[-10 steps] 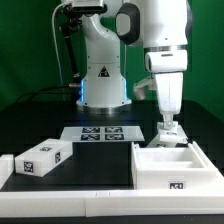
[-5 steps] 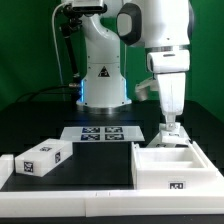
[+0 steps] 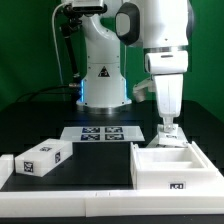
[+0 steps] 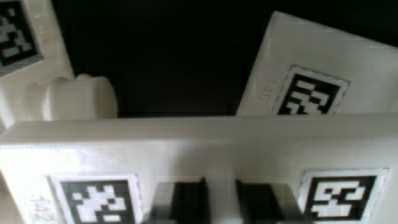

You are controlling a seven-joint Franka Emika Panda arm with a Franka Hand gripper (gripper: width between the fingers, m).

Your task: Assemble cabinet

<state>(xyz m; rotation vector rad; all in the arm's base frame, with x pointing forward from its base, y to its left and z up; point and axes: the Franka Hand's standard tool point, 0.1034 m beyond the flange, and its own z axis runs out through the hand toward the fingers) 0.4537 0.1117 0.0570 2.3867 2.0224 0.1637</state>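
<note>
Hovering at the back wall of the cabinet body (image 3: 150,172), set in the bench's (image 3: 100,160) near corner on the exterior view's right, the gripper (image 3: 168,135); fingers nearly closed. Lying toward the opposite near corner, well apart, a smaller tagged piece (image 3: 43,158).

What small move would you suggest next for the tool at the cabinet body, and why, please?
Probably keep the tool closed at the body's far wall. It stands upright right at that wall, most likely gripping already, and the smaller piece lies apart, not yet fitted.
</note>
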